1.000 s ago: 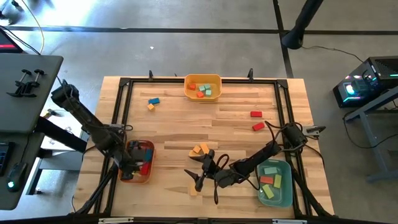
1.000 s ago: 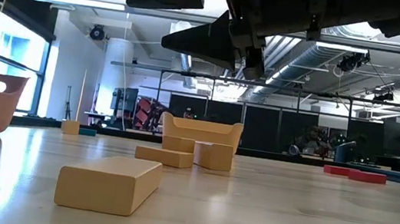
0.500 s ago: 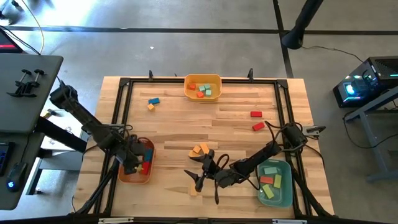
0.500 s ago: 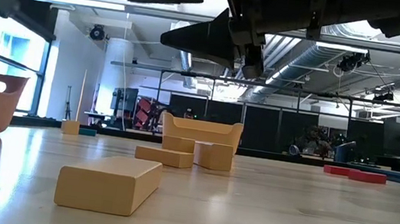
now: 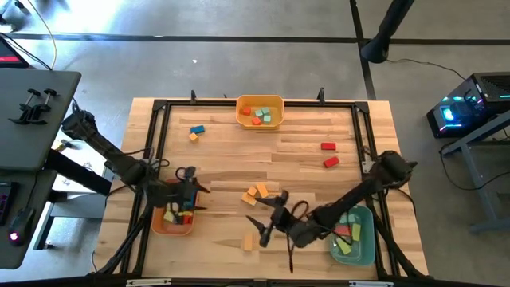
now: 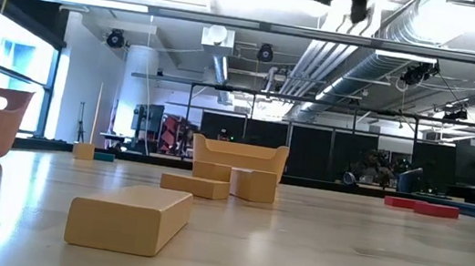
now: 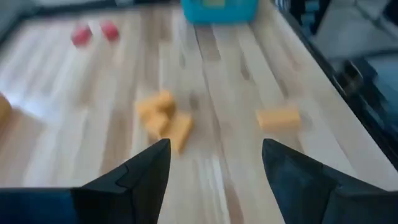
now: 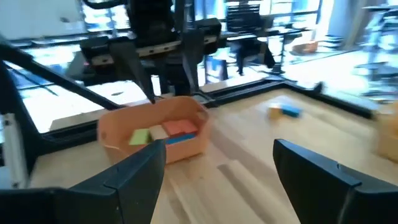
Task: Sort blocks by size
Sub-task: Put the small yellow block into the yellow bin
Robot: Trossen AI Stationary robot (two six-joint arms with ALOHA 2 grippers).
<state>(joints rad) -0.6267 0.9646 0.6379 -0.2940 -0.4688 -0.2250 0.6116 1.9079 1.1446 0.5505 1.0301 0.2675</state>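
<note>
Blocks wait: our right gripper [image 5: 267,226], jaws wide and empty, should descend squarely over the lone orange bar [image 5: 248,243]; left gripper [image 5: 191,185], spread empty, hangs beside the orange bin [image 5: 156,227].

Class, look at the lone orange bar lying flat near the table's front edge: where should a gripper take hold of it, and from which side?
Grip the orange bar across its narrow width at mid-length, coming straight down from above. It lies flat on the table with bare wood on all sides, so both long faces are free. The right gripper, fingers open, hangs close by and looks better placed than the left gripper above the orange bin.
</note>
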